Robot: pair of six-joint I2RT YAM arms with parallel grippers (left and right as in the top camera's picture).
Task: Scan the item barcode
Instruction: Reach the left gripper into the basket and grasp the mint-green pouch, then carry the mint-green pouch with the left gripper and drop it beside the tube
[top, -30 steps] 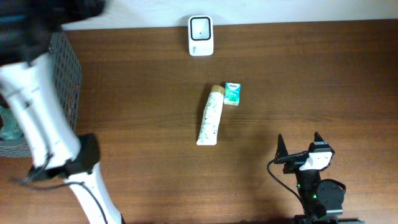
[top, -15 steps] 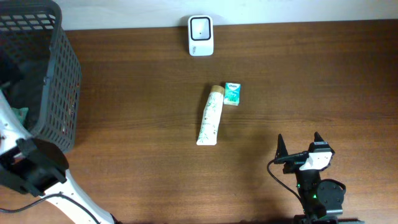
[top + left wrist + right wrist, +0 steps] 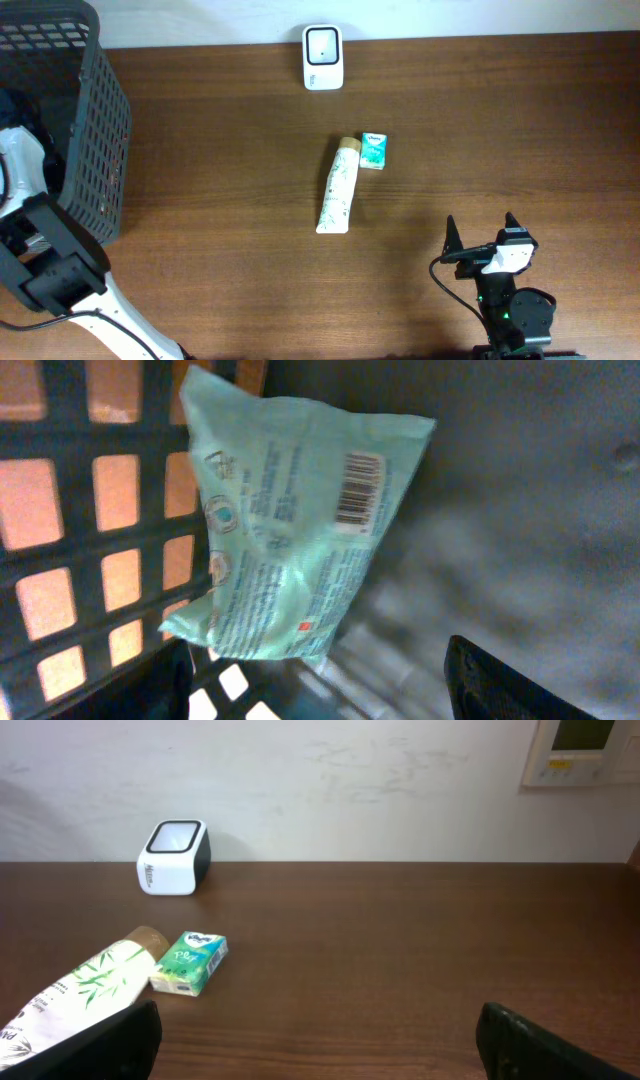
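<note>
Barcode facing the camera, the mint-green packet (image 3: 300,530) lies inside the dark mesh basket (image 3: 95,130) at the table's (image 3: 220,250) left edge, just ahead of the left gripper (image 3: 320,685), whose fingers stand apart and unclamped. Its small print is too blurred to read. The right gripper (image 3: 480,232) gapes wide near the table's front edge, well apart from the white scanner (image 3: 322,57) at the far edge.

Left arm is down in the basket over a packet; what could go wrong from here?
The teal packet lies against the basket's mesh wall, so a finger of the open left gripper may snag a hole. The packet looks soft; a pinch over its barcode could crease or hide it. The scanner stands far off, a long carry.
</note>
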